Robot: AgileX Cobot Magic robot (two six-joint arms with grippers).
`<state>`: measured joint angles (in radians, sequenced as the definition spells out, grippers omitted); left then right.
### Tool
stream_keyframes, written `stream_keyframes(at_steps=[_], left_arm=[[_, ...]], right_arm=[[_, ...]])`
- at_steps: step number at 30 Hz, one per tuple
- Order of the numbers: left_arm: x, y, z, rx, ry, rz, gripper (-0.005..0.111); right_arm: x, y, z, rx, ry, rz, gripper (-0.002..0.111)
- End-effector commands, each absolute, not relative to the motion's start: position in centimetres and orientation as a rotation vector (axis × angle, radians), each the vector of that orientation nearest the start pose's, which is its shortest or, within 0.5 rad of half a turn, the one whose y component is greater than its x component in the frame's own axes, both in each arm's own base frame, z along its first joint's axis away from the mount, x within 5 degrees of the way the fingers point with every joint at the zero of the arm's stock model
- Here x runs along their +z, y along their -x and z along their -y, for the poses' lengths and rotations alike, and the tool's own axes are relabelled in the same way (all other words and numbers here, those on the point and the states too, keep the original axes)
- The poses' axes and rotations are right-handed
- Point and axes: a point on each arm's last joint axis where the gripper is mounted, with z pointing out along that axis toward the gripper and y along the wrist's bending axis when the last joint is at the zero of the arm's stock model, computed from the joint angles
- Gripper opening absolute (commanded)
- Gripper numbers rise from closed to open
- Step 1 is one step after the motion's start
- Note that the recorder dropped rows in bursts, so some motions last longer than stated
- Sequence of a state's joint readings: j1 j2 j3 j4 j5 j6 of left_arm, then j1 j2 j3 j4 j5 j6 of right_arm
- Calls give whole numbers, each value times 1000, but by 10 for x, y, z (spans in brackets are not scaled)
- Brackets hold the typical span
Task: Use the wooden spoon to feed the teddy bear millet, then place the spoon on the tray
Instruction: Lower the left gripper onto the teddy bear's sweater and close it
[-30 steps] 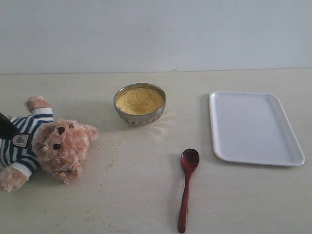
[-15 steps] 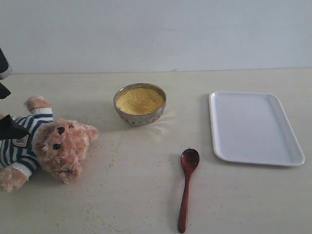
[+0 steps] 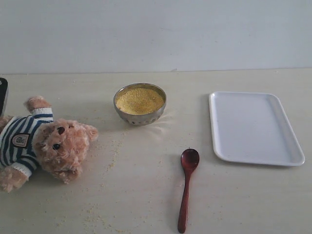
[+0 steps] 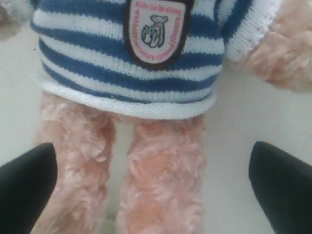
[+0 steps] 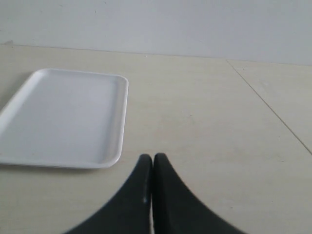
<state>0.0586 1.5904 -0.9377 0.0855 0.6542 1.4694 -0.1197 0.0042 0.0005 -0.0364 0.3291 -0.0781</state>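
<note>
You have one counter (image 3: 146, 204), pale and bare-topped, carrying everything. On its right side lies one tray (image 3: 253, 129), white, flat and with nothing on it; the right wrist view shows it too (image 5: 63, 117).

One teddy bear (image 3: 53, 144) lies on its back at the left of the counter, head toward the middle, striped shirt and legs running off toward the left edge. In the left wrist view you see its one chest badge (image 4: 155, 30), two legs and parts of both arms.

One steel bowl (image 3: 140, 119) stands upright at the middle back, well apart from both bear and tray. It holds one mound of millet (image 3: 140, 100), filled near the rim.

One wooden spoon (image 3: 185, 190) lies flat on the counter in front of the bowl, its oval end pointing to the back, near the tray's front left corner but not touching it.

Stray specks (image 3: 114, 152) of millet are scattered on the counter between bear and bowl; too many to count.

You have two pincers. The left pincer (image 4: 153, 168) stands wide, its two fingers (image 4: 27, 187) either side of the bear's legs, gripping nothing. The right pincer (image 5: 152, 163) is pressed closed and empty, above bare counter just beside the tray.
</note>
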Motion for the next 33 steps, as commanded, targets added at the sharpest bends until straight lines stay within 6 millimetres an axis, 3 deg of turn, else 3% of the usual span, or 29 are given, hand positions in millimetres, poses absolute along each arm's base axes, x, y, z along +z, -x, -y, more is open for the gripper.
stream_keyframes(at_steps=[1,5,12,17,20,24,33], left_arm=[[213,-316,-13,348,-1440,-2241,110],[233,-325,-7,131,-1484,-2346,105],[263,-360,0,-126,-1336,-2484,84],[244,-381,0,-241,-1237,-2625,57],[225,-388,-6,-180,-1253,-2676,44],[211,-396,-15,-32,-1310,-2682,34],[211,-402,-16,26,-1276,-2645,23]], right_arm=[[184,-53,7,-178,-9,-1808,1],[184,-53,7,-178,-9,-1808,1],[184,-53,7,-178,-9,-1808,1],[184,-53,7,-178,-9,-1808,1],[184,-53,7,-178,-9,-1808,1],[184,-53,7,-178,-9,-1808,1],[184,-53,7,-178,-9,-1808,1]])
